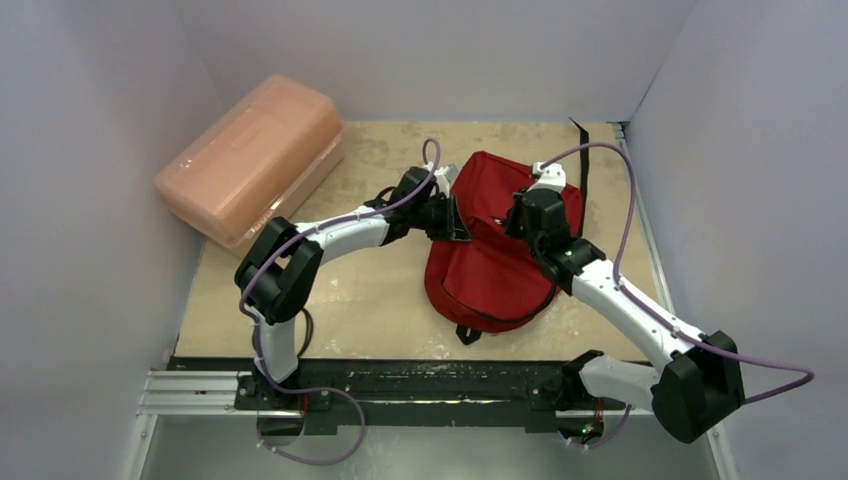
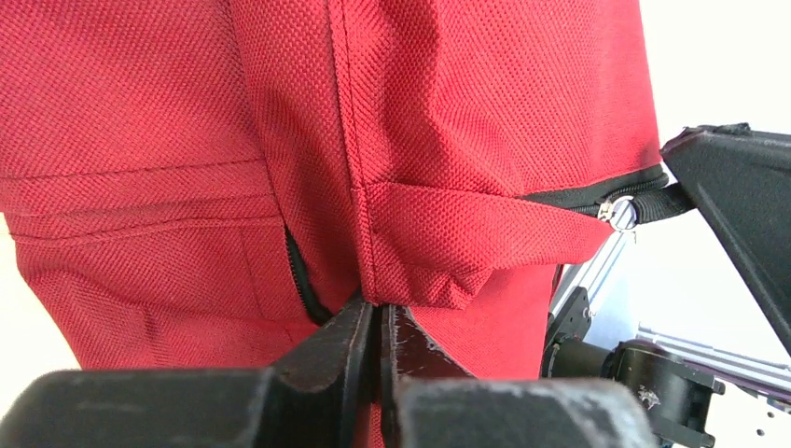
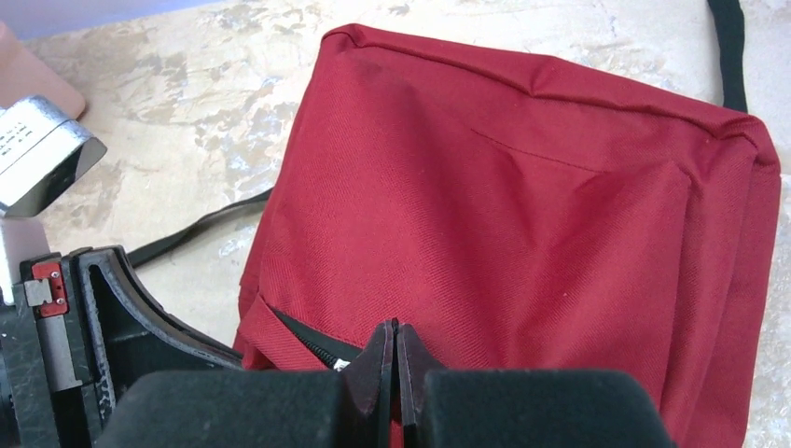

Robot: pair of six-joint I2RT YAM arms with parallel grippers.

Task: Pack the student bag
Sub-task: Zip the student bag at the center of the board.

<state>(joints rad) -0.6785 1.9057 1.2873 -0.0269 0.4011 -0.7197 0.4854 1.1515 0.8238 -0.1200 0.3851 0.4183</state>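
Where the two arms meet over the table [image 1: 370, 300], the student bag [image 1: 490, 275] lies on the sandy top, a little to the right of the middle. It is dark red and soft (the biggest soft thing here), and its round end points toward the arms' bases.

The left gripper [image 2: 378, 325] has its two black fingers pressed tight together. They pinch the red cloth at a seam, just under a small folded flap on the bag's left side.

The right gripper [image 3: 396, 341] has its fingers pressed together too. Its tips sit right at the black zipper [image 3: 308, 341], beside a tiny silver ring. Seen from the left wrist, the zipper's black end runs straight into one of those fingers, so this gripper looks to be nipping the bag there. How far the zipper is open, the pictures do not show.

The two grippers are near each other, with a hump of red cloth between them.

A black strap [image 1: 583, 140] sticks out from the bag's far end, next to the right wall. A pink box [image 1: 250, 165] sits in the far left corner, well apart from the bag.
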